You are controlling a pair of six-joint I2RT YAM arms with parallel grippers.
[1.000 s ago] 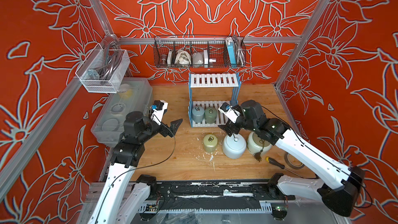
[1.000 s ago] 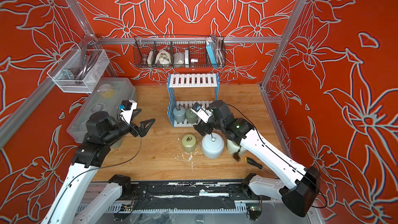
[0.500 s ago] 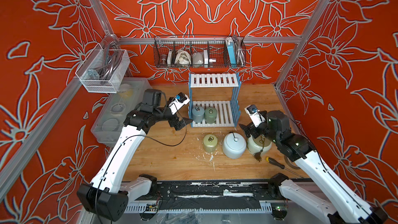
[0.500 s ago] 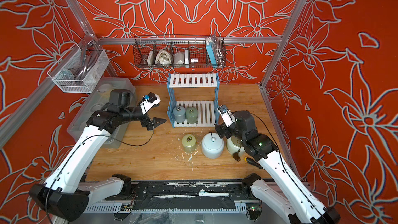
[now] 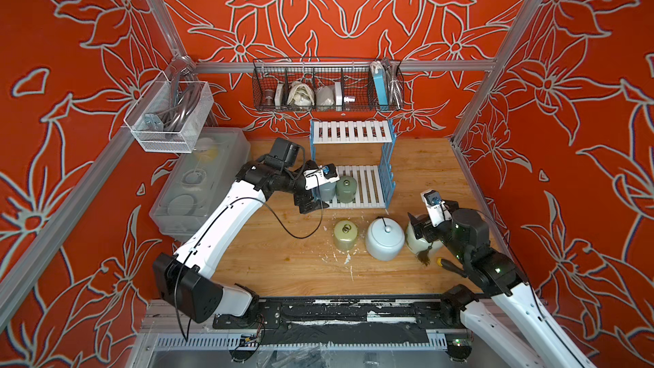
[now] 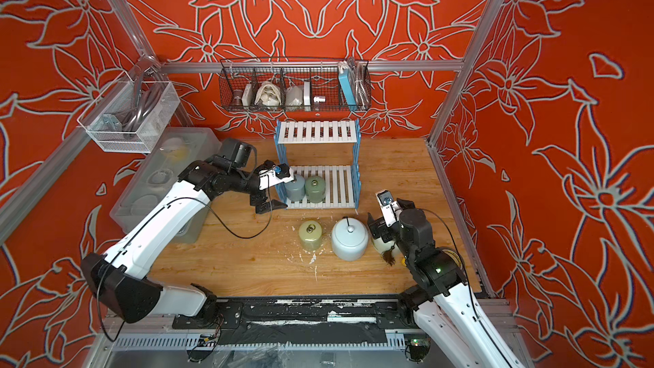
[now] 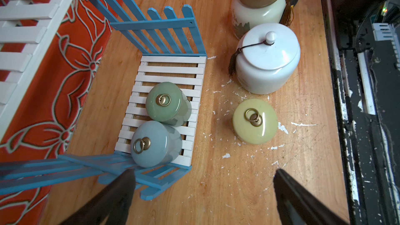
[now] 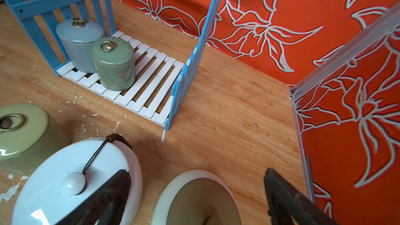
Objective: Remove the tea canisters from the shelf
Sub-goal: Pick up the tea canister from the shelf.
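Observation:
The shelf stands at the back middle, and its lower board carries a grey-blue canister and a green canister side by side. An olive canister, a pale-blue-white canister and a cream canister stand on the table in front. My left gripper is open and empty beside the shelf's left front corner, close to the grey-blue canister. Over the cream canister hangs my right gripper, open, gripping nothing.
A black wire basket hangs on the back wall above the shelf, and a white mesh basket hangs at the left. A clear lidded bin lies along the left wall. A screwdriver lies by the right arm.
My left gripper has swung right, up to the shelf's left front corner. My right gripper has drawn back from the shelf's front to above the cream canister. Both stay open.

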